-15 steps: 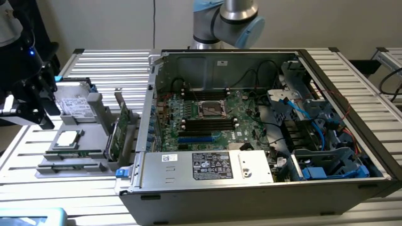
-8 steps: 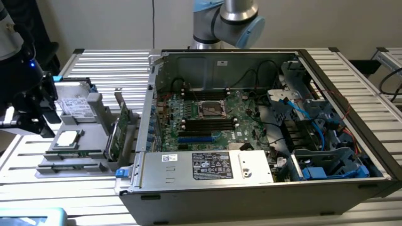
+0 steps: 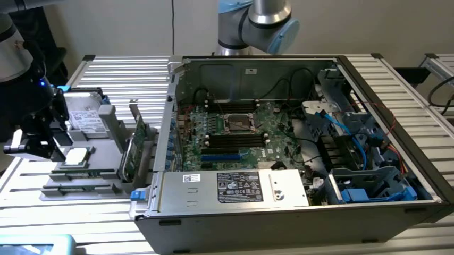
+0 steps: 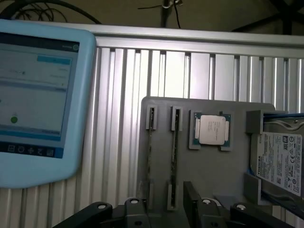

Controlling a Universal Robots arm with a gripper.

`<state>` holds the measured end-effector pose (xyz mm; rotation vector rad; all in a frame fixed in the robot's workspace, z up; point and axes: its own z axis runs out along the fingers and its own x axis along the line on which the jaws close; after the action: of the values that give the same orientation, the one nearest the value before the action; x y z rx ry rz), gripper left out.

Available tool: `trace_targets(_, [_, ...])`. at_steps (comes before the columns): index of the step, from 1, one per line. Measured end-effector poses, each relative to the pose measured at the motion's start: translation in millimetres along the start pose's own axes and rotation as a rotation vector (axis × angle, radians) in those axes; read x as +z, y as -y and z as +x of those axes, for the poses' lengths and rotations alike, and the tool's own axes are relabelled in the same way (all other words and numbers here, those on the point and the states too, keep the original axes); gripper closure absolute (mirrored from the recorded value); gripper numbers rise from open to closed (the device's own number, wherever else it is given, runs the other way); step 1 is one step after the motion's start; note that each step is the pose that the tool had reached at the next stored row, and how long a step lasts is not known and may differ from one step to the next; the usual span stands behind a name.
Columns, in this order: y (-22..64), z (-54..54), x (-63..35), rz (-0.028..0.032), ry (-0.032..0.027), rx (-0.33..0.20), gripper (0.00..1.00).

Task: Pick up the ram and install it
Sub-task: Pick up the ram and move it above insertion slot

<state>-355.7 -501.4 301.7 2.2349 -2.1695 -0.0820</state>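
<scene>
Exterior view: the gripper (image 3: 34,144), dark and hard to read, hangs over the grey tray (image 3: 50,192). Wrist view: its jaws stand apart, empty, partly cut off; two ram sticks (image 4: 175,156) sit edge-on in tray slots.

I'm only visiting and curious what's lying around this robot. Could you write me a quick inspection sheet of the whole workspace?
Surface: ribbed aluminium table, bearing a grey holder and an open computer case.
Job's things: one ram stick and a second ram stick, on edge in the holder, neither picked up.
Clutter: processor chip, hard drive and green expansion card on the holder.
Grippers: gripper open, empty, hovering over the holder near the sticks.
Cables: blue wires inside the case; black cables beyond the table.
Surroundings: light-blue touchscreen tablet beside the holder; robot arm base behind the case.
</scene>
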Motion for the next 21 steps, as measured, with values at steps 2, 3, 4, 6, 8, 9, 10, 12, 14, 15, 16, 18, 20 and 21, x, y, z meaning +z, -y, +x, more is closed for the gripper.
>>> trace_targets(2, [0.6, 0.6, 3.7, 0.0000, 0.0000, 0.000, 0.58])
trace_targets(3, [0.7, 1.0, 5.5, 0.0000, 0.0001, 0.000, 0.58])
trace_targets(4, [0.9, 1.6, 7.3, 0.0000, 0.0000, 0.000, 0.58])
trace_targets(6, [1.0, 4.0, 10.8, -0.0001, 0.0000, 0.001, 0.58])
trace_targets(8, [1.8, 6.9, 14.5, 0.0001, 0.0003, 0.001, 0.58])
trace_targets(9, [2.7, 7.7, 16.3, 0.0002, 0.0003, 0.001, 0.58])
trace_targets(10, [4.5, 8.1, 17.9, 0.0000, 0.0001, 0.001, 0.58])
trace_targets(12, [6.4, 8.2, 21.5, 0.0001, 0.0002, 0.001, 0.58])
trace_targets(14, [6.7, 8.3, 25.0, 0.0001, 0.0002, 0.001, 0.58])
trace_targets(15, [6.7, 8.3, 26.9, 0.0002, 0.0003, 0.001, 0.58])
trace_targets(16, [6.9, 8.4, 28.8, 0.0004, 0.0003, 0.001, 0.58])
trace_targets(18, [7.1, 8.5, 32.5, 0.0008, 0.0001, 0.001, 0.58])
trace_targets(20, [7.2, 8.5, 35.7, 0.0030, 0.0000, 0.001, 0.58])
trace_targets(21, [7.3, 8.6, 37.1, 0.0050, 0.0000, 0.001, 0.58])
